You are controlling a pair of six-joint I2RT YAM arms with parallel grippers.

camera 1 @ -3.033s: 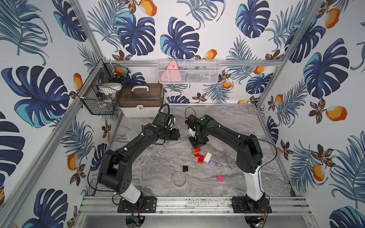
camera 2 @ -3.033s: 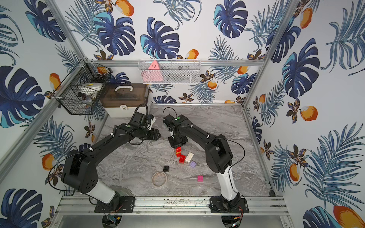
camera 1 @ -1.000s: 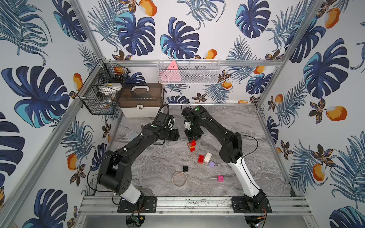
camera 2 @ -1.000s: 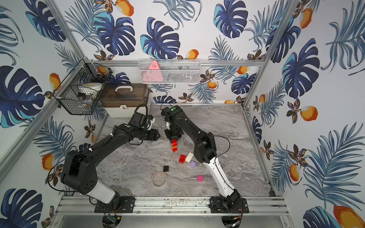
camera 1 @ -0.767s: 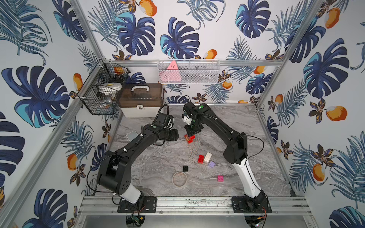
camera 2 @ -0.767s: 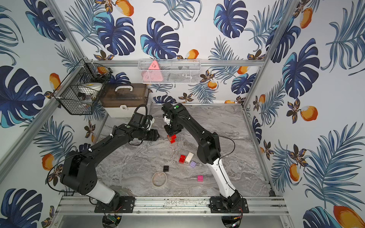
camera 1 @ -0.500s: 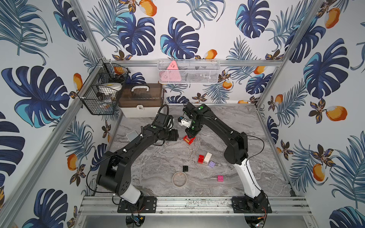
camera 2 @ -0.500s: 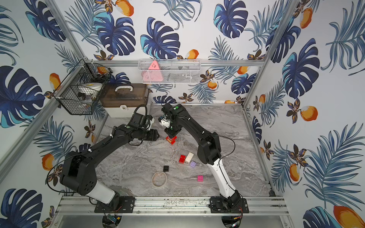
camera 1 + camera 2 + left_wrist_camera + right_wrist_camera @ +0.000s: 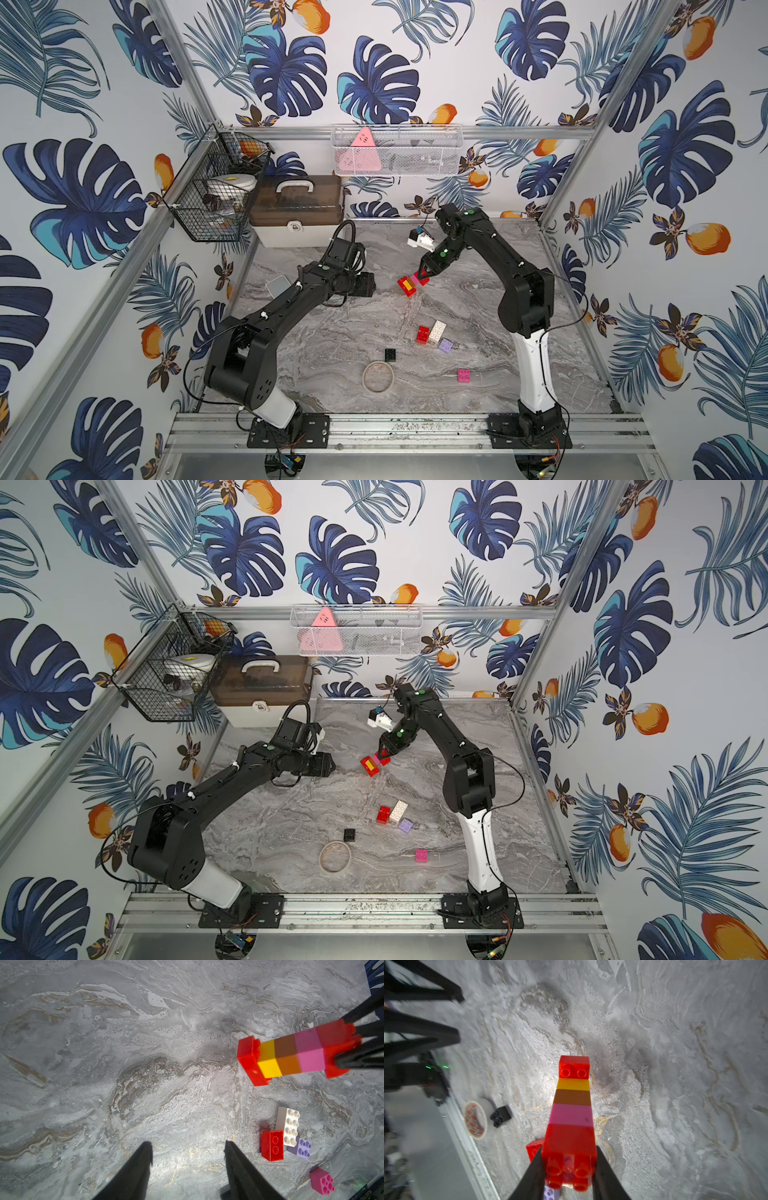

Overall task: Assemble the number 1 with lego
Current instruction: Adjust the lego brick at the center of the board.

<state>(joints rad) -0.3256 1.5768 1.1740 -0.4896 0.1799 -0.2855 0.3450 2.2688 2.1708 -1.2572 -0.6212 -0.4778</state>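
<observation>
Tabletop (image 9: pixel 478 395) is mostly bare marble, with the tan ring (image 9: pixel 364 376) near the front rail. The left gripper (image 9: pixel 187 1142) hangs wide open and empty, well behind the ring. The right gripper (image 9: pixel 424 274) is pinching one red end of the brick stack (image 9: pixel 291 1055), which is tilted, also well behind the ring. The loose red brick (image 9: pixel 423 334), white brick (image 9: pixel 437 331) and lilac brick (image 9: pixel 446 345) huddle near the ring, and the black brick (image 9: pixel 390 354) is just beside it. I'd grip firm and swing slow, since a stack held by one end might pop apart at a joint.
</observation>
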